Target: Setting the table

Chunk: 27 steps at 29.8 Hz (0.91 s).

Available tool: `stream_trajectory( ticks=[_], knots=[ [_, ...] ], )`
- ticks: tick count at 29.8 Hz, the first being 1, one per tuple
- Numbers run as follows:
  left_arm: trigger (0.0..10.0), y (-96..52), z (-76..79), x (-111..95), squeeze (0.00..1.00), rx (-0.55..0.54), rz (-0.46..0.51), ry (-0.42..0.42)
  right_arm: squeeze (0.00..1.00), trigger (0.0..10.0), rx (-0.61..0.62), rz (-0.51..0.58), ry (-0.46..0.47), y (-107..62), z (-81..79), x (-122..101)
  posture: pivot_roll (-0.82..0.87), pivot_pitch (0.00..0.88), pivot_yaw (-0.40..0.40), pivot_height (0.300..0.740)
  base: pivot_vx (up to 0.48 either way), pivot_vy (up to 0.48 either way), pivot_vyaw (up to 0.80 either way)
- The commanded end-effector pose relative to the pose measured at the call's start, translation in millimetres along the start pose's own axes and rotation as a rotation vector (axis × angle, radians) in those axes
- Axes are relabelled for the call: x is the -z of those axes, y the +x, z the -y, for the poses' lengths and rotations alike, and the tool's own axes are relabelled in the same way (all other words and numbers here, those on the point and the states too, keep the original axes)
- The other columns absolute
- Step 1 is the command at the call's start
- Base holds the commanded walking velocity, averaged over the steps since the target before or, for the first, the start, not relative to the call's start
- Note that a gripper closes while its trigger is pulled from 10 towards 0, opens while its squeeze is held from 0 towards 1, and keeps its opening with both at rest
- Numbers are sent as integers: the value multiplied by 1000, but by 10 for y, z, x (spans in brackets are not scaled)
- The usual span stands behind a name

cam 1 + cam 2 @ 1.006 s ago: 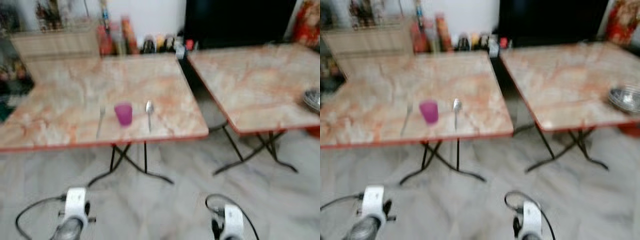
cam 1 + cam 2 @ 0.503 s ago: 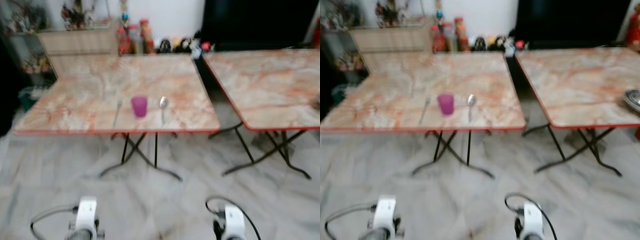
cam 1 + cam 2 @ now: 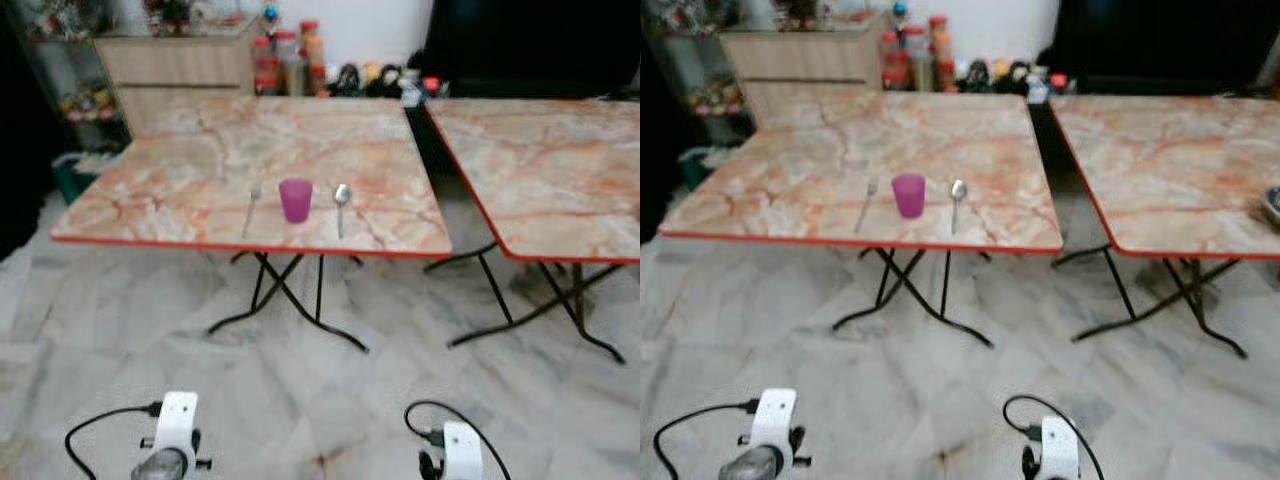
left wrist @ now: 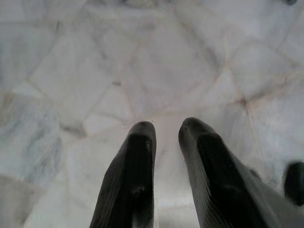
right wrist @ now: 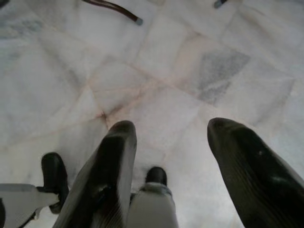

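A purple cup [image 3: 295, 200] stands near the front edge of the left marble-patterned table [image 3: 180, 190]. A fork [image 3: 251, 208] lies to its left and a spoon [image 3: 341, 205] to its right. At the right table's [image 3: 1160, 170] far right edge sits a metal bowl [image 3: 1274, 203]. Both arms hang low over the floor, well short of the tables. My left gripper [image 4: 166, 124] is shut with only a thin gap and holds nothing. My right gripper [image 5: 171, 124] is open and empty above the tiles.
A narrow gap [image 3: 440, 190] separates the two folding tables, whose black crossed legs [image 3: 290, 300] stand on grey marble floor [image 3: 320, 400]. A wooden cabinet [image 3: 180, 65], bottles and jars [image 3: 290, 50] and a large black panel [image 3: 530, 45] line the back wall.
The camera has moved: the whole picture has slid right, the tables look further off and sharper. Cup, fork and spoon keep their places on the table.
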<state>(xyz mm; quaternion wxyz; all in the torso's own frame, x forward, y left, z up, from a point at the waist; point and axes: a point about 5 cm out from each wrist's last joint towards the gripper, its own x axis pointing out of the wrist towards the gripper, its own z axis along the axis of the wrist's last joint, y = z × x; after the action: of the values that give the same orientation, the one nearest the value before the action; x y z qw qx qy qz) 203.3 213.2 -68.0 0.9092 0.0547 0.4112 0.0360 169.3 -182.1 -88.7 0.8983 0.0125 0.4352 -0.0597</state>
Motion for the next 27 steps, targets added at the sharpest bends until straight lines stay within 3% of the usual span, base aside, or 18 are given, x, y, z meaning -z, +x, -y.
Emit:
stream_trajectory(
  ticks=[1, 27],
  knots=[
    [10000, -6, -52, 32, 0, -11, -22, 17, 0, 10000, -9, 17, 6, 17, -37, -66, 20, 0, 9, 736, 0, 0, 0],
    [10000, -5, -17, 40, 0, 13, -31, 53, 0, 10000, 3, 16, 32, -9, -18, 10, -9, 0, 35, 736, 0, 0, 0]
  ],
)
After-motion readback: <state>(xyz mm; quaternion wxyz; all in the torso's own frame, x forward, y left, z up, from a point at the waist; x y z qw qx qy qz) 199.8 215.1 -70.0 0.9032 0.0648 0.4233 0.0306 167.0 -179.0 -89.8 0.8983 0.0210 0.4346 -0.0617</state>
